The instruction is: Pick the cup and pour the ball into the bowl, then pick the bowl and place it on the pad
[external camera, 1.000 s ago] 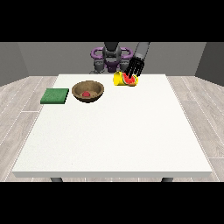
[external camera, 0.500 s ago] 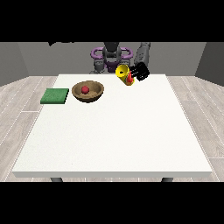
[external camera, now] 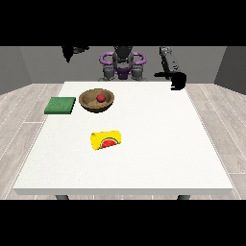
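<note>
a wide white worktop (external camera: pixel 144 158) fills the middle of the frame, with the robot small behind its far edge at top centre. on the worktop, largest first: the brown bowl (external camera: pixel 90 104) sits left of centre near the far edge, and the red ball (external camera: pixel 101 98) rests inside it, so the pouring step looks done. the yellow cup (external camera: pixel 106 140), marked with a watermelon slice, lies on its side in the open middle of the worktop, below the bowl in the frame and well apart from it and from both hands; no hand holds it, and lying there it is out of the way of the bowl. the green pad (external camera: pixel 60 105) lies flat at the left, just beside the bowl but not touching it, a short carry for the step that remains.

the hand at the view's right (external camera: pixel 178 80) hangs over the worktop's far right corner, grasping nothing; whether its fingers are straight or curled cannot be told. the hand at the view's left (external camera: pixel 68 52) is raised high at upper left, above and behind the pad, also carrying nothing, its fingers unreadable. judged from this layout, the bowl has yet to be lifted onto the pad.
</note>
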`<state>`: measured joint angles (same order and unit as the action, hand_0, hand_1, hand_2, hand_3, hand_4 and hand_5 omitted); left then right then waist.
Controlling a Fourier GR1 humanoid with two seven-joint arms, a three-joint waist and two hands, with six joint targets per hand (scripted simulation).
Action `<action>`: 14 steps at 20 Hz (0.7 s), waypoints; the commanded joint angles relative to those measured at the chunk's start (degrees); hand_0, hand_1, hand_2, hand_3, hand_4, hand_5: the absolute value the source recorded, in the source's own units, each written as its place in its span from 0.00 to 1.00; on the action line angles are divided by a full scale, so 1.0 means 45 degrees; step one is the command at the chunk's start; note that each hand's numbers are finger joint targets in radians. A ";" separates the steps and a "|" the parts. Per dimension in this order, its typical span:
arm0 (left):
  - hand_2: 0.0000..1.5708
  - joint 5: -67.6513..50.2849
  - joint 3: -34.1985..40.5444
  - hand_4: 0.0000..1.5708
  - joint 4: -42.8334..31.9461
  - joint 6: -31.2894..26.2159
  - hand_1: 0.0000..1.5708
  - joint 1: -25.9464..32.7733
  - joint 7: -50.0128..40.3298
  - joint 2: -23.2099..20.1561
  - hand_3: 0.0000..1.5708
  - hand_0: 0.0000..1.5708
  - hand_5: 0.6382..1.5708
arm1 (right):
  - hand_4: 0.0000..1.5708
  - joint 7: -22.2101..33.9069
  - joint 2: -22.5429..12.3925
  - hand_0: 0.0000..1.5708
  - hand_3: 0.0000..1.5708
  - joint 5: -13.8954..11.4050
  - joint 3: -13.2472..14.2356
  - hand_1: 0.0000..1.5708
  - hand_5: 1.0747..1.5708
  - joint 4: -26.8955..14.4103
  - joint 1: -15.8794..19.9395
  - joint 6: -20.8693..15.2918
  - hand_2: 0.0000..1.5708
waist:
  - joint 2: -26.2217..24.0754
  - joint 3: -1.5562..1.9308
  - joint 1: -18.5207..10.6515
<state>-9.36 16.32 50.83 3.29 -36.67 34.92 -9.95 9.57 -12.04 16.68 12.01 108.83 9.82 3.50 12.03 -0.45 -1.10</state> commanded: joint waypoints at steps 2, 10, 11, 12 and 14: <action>0.00 -0.1424 0.1067 0.00 -0.0710 -0.2702 0.00 -0.0599 -0.0351 -0.2065 0.00 0.00 0.97 | 0.31 0.0463 -0.0362 0.00 0.00 -0.0054 0.0170 0.00 0.99 -0.0220 0.0893 -0.0194 0.00 | 0.0871 0.0090 0.0074; 0.00 -0.1416 0.1057 0.00 -0.0228 -0.3439 0.00 -0.2179 -0.2741 -0.4652 0.00 0.00 0.95 | 0.26 -0.2466 0.0991 0.00 0.00 -0.0735 -0.0146 0.00 0.99 -0.3598 0.0343 -0.0050 0.00 | 0.1159 0.0126 -0.0173; 0.00 -0.1239 0.0885 0.00 -0.0120 -0.3361 0.00 -0.2428 -0.2786 -0.4715 0.00 0.00 0.94 | 0.25 -0.2513 0.1460 0.00 0.00 -0.1107 -0.0601 0.00 0.99 -0.3886 0.0456 -0.0400 0.00 | 0.1244 0.0121 -0.0307; 0.00 -0.1327 0.1040 0.00 -0.0078 -0.3487 0.00 -0.2817 -0.2873 -0.5147 0.00 0.00 0.94 | 0.25 -0.3081 0.1239 0.00 0.00 -0.0796 -0.0260 0.00 1.00 -0.4427 0.0812 -0.0001 0.00 | 0.1800 0.0123 -0.0183; 0.00 -0.1470 0.0986 0.00 0.0093 -0.3776 0.00 -0.3064 -0.3660 -0.5539 0.00 0.00 0.95 | 0.26 -0.3688 0.1322 0.00 0.00 -0.0677 -0.0040 0.00 1.00 -0.5648 0.1064 0.0176 0.00 | 0.1701 0.0123 -0.0416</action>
<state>-15.77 21.12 49.80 -12.43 -47.84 22.39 -31.53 -1.59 -7.20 13.09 10.65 91.97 12.87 3.08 18.46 0.07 -2.14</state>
